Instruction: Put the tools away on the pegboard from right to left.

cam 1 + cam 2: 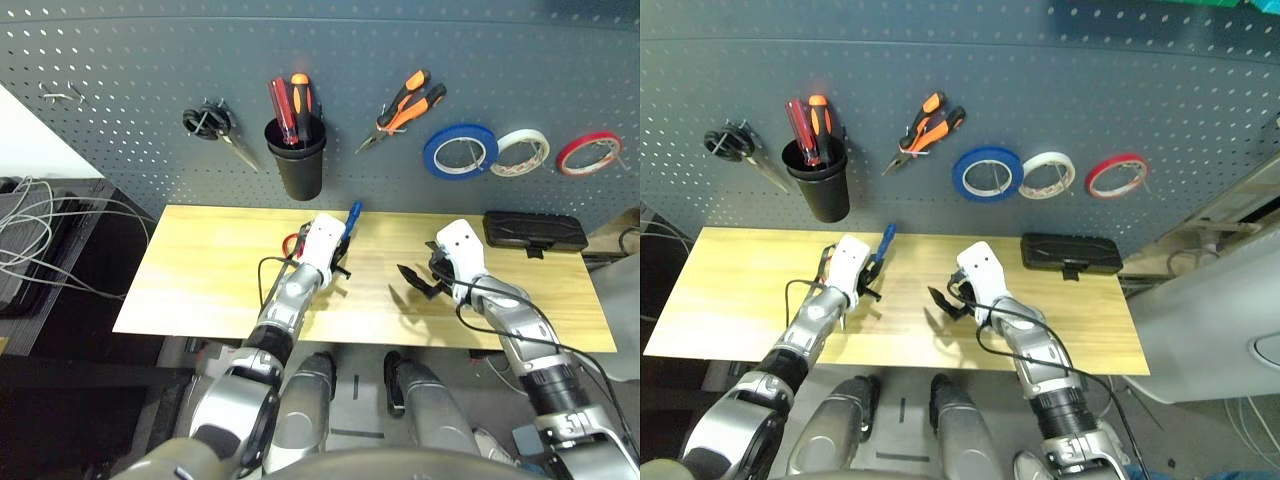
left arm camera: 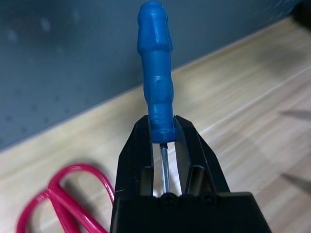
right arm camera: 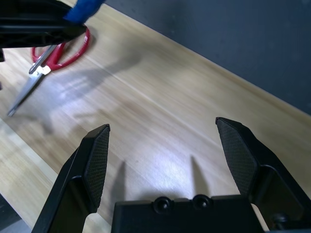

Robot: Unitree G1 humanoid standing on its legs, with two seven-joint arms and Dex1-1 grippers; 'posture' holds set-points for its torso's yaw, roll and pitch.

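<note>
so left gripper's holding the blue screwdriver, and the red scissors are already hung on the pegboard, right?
Not quite. The left gripper does hold the blue screwdriver, but the red scissors lie on the table, as the right wrist view shows.

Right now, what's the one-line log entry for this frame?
left gripper: shut on blue screwdriver | right gripper: open, empty, over table | red scissors: on table | pliers, blue tape: on pegboard
</note>
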